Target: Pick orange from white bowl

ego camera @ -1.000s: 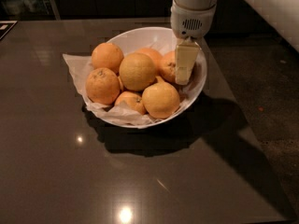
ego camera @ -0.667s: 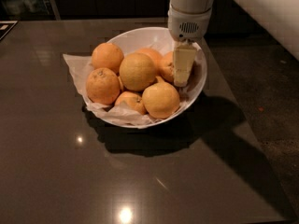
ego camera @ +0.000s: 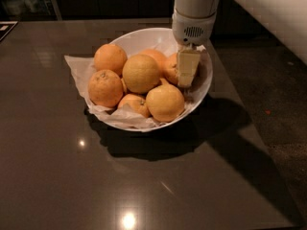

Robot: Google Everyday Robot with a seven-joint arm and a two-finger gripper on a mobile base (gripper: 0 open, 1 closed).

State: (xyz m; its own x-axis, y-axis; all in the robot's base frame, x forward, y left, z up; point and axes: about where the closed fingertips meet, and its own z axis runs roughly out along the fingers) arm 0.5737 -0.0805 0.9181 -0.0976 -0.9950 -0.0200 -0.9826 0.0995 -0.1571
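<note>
The white bowl [ego camera: 204, 87], lined with crinkled white paper, stands on the dark table and holds several oranges. My gripper [ego camera: 187, 71] reaches down into its right side. It is pressed against a deep-orange orange [ego camera: 169, 68] at the right back, which it partly hides. Another deep-orange orange [ego camera: 104, 87] with a brownish speckled scar lies at the bowl's left. A paler yellowish orange [ego camera: 141, 73] sits on top in the middle. A smooth yellow-orange one [ego camera: 165, 102] lies at the front, just below the gripper.
The dark glossy table [ego camera: 144, 186] extends around the bowl. The paper lining [ego camera: 76, 66] sticks out over the bowl's left rim. My white arm [ego camera: 268, 8] crosses the upper right. The table's right edge borders a dark floor [ego camera: 283, 104].
The gripper has shifted slightly left and lower into the bowl, closer against the right-hand orange. The oranges have not visibly moved.
</note>
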